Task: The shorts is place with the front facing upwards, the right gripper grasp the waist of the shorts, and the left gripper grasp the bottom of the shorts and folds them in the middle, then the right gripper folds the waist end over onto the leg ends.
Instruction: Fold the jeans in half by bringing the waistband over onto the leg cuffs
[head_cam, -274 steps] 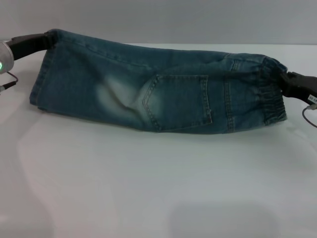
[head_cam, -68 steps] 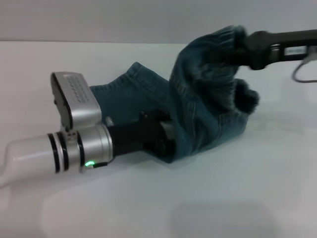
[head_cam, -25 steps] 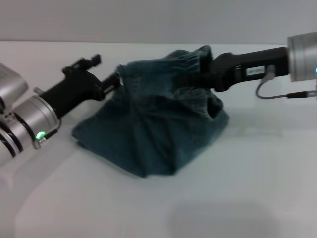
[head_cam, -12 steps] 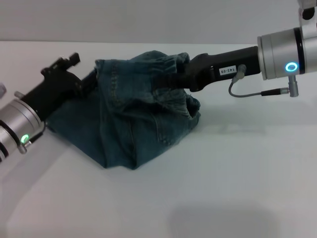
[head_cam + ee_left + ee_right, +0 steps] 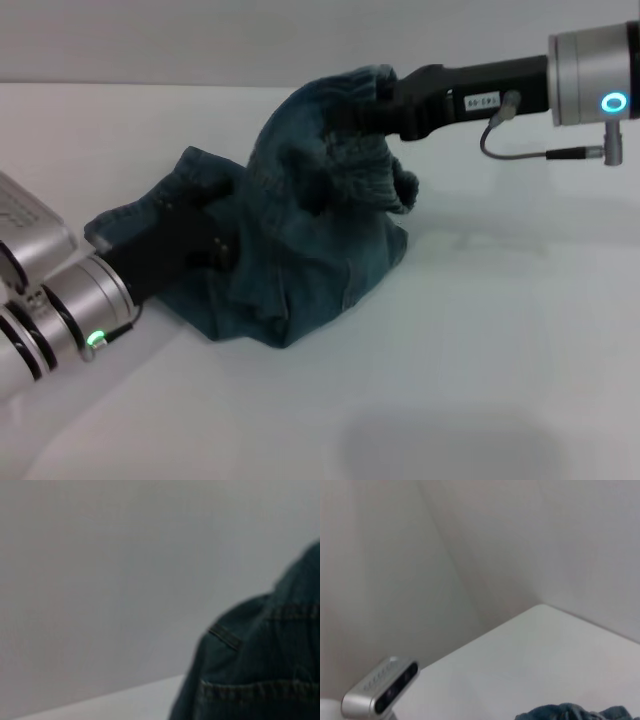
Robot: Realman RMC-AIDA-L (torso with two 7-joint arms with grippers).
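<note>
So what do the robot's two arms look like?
The right end effector is slim and black, with a small white printed label and a thin grey cable. Its silver round arm has a glowing blue ring. The left end effector is black too, on a silver wrist with black rings and a small green light.

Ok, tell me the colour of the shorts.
Blue-green denim shorts, clearest in the head view.
</note>
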